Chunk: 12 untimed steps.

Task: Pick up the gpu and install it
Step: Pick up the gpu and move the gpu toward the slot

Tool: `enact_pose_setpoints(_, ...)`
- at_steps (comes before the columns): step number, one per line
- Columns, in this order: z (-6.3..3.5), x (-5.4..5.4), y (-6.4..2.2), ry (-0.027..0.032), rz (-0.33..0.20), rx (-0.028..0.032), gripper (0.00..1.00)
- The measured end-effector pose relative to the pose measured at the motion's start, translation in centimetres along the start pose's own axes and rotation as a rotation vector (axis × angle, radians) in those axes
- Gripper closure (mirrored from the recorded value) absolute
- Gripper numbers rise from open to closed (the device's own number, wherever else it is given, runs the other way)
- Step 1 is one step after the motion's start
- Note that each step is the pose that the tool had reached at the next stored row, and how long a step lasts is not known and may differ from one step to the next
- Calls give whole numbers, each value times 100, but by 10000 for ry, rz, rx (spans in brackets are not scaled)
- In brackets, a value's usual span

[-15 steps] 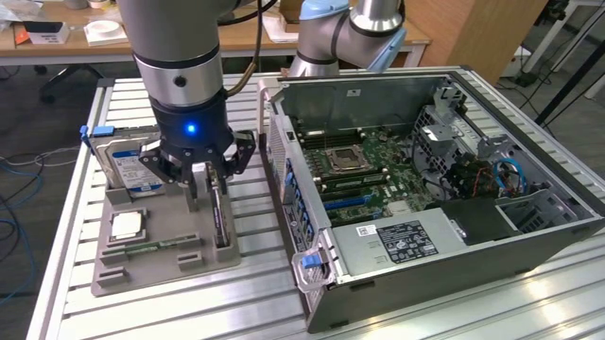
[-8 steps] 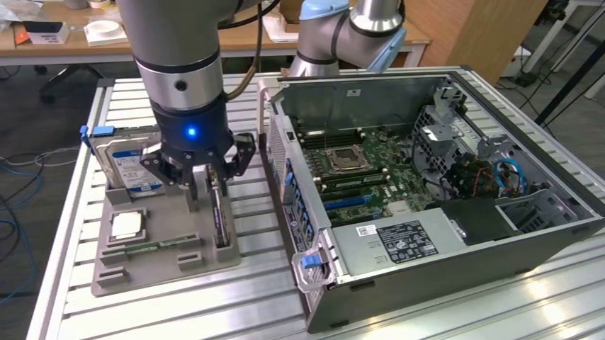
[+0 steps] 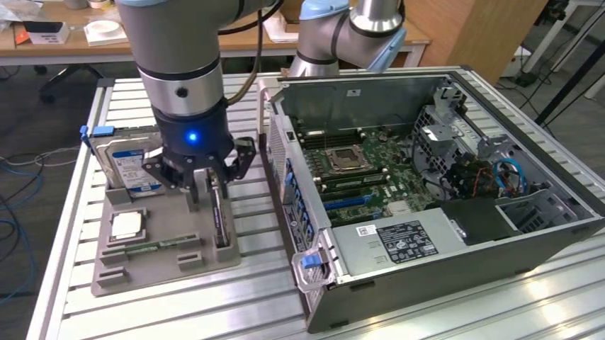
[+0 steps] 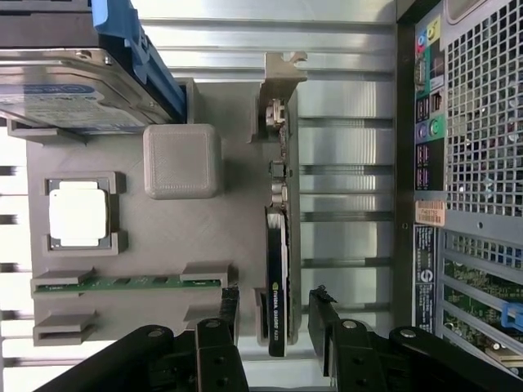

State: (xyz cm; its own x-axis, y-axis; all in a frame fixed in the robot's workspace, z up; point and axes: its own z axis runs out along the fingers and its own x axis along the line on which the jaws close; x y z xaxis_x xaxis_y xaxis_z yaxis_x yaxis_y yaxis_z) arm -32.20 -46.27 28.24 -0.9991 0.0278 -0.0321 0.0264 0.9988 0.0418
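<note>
Exterior view: at the frame's left the pincer (image 3: pixel 210 185) hangs part open, 2 fingers (image 4: pixel 325 325) straddling the gpu (image 3: pixel 221 221) without touching it. The gpu stands on edge in a grey holder (image 3: pixel 142 273) on the table (image 3: pixel 248 301).

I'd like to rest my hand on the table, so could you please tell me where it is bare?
Bare slats of the table lie along the exterior view's bottom, bordered by the grey fixture tray and the computer case. The narrow strip between tray and case is bare too, but the open claw straddles the gpu beside it.
</note>
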Motion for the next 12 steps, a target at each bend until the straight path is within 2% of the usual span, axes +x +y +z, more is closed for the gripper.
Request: enact_pose_setpoints(12,100,7,-5,-53,-3,-1,53)
